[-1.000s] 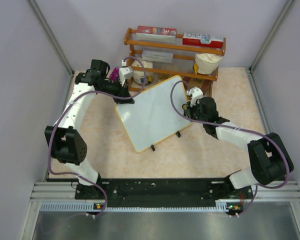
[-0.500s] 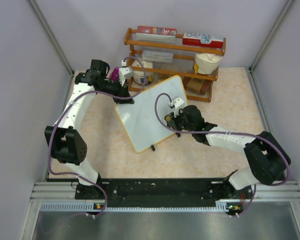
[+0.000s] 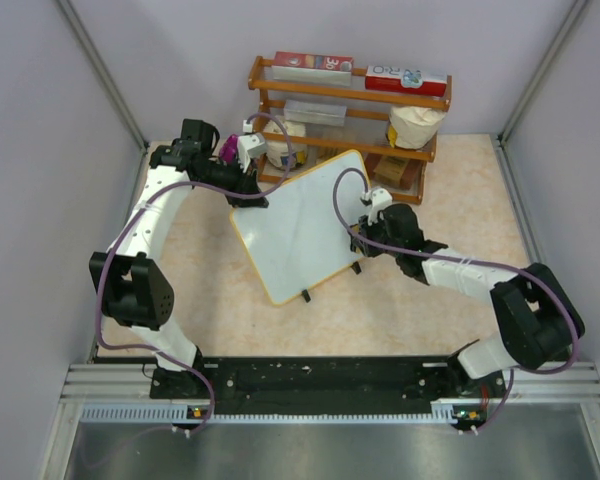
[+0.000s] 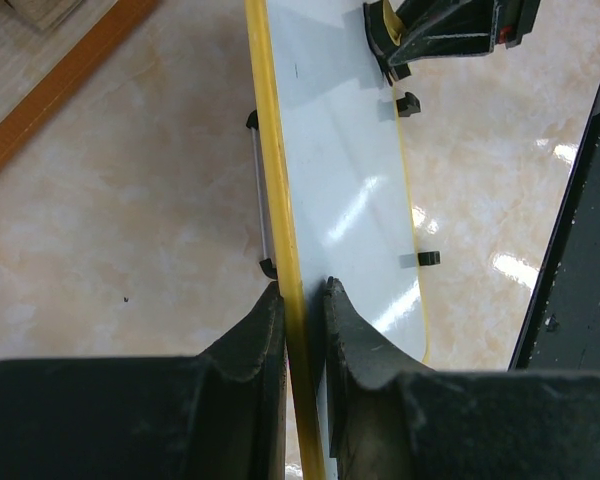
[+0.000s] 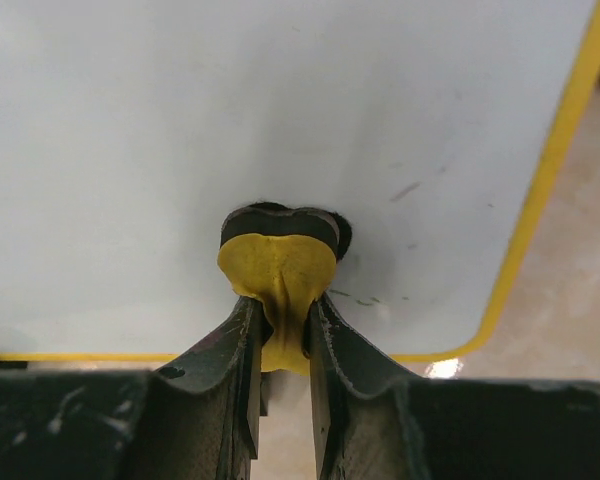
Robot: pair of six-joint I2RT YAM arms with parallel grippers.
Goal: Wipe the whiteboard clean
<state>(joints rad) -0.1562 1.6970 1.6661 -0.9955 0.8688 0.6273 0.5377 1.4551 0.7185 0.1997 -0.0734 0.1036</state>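
Note:
The whiteboard point(image 3: 305, 228) lies tilted in the middle of the table, its white face almost blank. My left gripper point(image 3: 250, 197) is shut on its yellow frame at the far left edge; the left wrist view shows both fingers point(image 4: 260, 330) pinching the frame of the whiteboard point(image 4: 335, 150). My right gripper point(image 3: 365, 235) is shut on a yellow eraser with a black felt pad point(image 5: 278, 262), pressed against the whiteboard point(image 5: 230, 110) near its right edge. Faint small marks point(image 5: 405, 190) remain beside the eraser. The eraser point(image 4: 377, 30) also shows at the top of the left wrist view.
A wooden rack point(image 3: 350, 95) with boxes, a white bag point(image 3: 413, 125) and small items stands just behind the board. A purple object point(image 3: 226, 148) sits by the left arm. Grey walls close in left and right.
My right gripper swept the eraser from the board's right edge inward to the left, then came partway back toward the right edge. The left gripper and the board stayed still.

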